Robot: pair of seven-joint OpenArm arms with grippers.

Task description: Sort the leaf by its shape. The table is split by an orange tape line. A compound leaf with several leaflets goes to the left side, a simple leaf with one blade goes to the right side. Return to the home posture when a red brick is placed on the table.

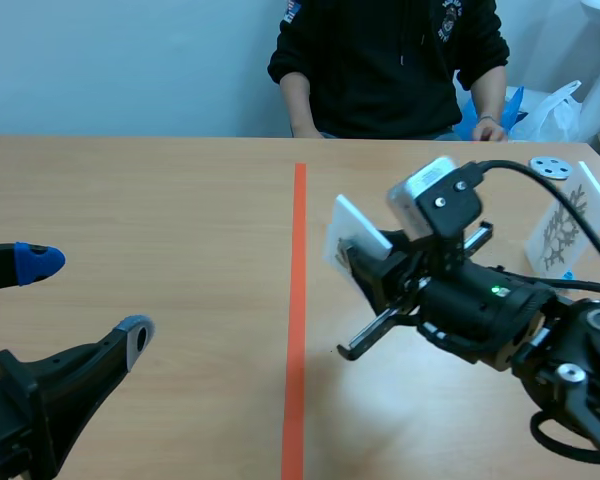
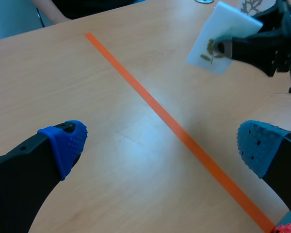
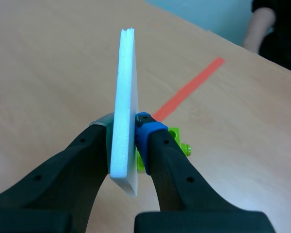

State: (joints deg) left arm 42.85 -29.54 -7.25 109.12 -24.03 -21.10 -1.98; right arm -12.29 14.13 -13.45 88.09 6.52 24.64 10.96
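A pale wooden worktop (image 1: 160, 200) was split by an orange tape line (image 1: 297, 300) running from near edge to far edge. A person in a black top (image 1: 380, 60) sat at the far edge. The right arm (image 1: 500, 320) came in over the right half. Its pincer (image 3: 124, 128) was clamped on a white foam card (image 2: 223, 43), held upright above the worktop just right of the line. The card bore an olive leaf (image 2: 211, 51), its shape too small to tell. The left pincer (image 2: 161, 144) hung over the left half near the near edge, blue pads wide apart, holding nothing. Near the right edge stood a second card with a dark branching leaf (image 1: 560, 230). A grey disc (image 1: 552, 168) lay beyond it. A small lime-green brick (image 3: 182, 145) showed under the right pincer.
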